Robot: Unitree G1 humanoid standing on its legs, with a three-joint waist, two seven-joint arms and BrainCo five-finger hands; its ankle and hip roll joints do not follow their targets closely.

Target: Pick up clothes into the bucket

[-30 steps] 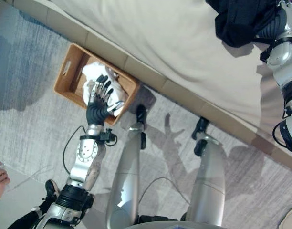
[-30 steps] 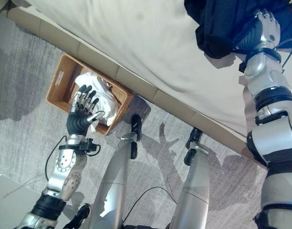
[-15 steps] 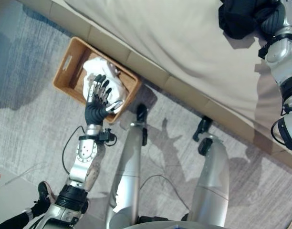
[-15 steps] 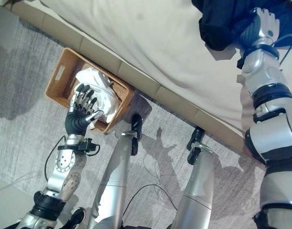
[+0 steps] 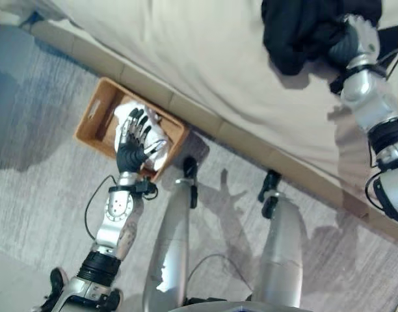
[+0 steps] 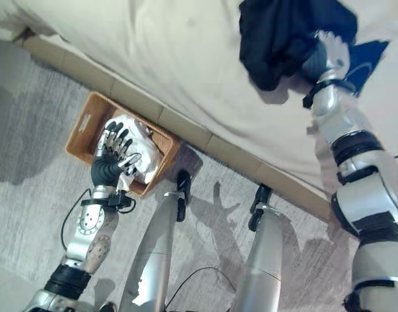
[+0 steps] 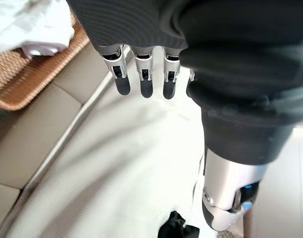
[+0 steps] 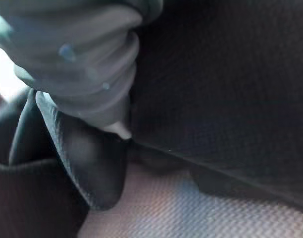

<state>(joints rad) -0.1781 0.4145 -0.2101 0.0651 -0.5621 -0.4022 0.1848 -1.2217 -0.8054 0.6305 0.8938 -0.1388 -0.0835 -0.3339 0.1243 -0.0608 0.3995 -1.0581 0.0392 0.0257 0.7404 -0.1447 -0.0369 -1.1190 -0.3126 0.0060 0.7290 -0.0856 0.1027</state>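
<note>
My right hand (image 6: 329, 55) has drawn dark garment (image 6: 283, 36) leftward across cream bed (image 6: 186, 58) since a second ago; fingers buried in cloth, grip cannot be told. My left hand (image 5: 134, 140) still hovers, fingers spread, over wicker basket (image 5: 95, 107) on grey carpet (image 5: 36, 188), white clothes (image 5: 157, 133) inside.

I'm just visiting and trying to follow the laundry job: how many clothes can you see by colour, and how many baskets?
White clothes: 1, the white garment lying in the basket under the open left hand.
Dark clothes: 1, the dark garment on the bed at the right hand.
Baskets: 1, the wicker basket on the floor.
Total: 3.
</note>
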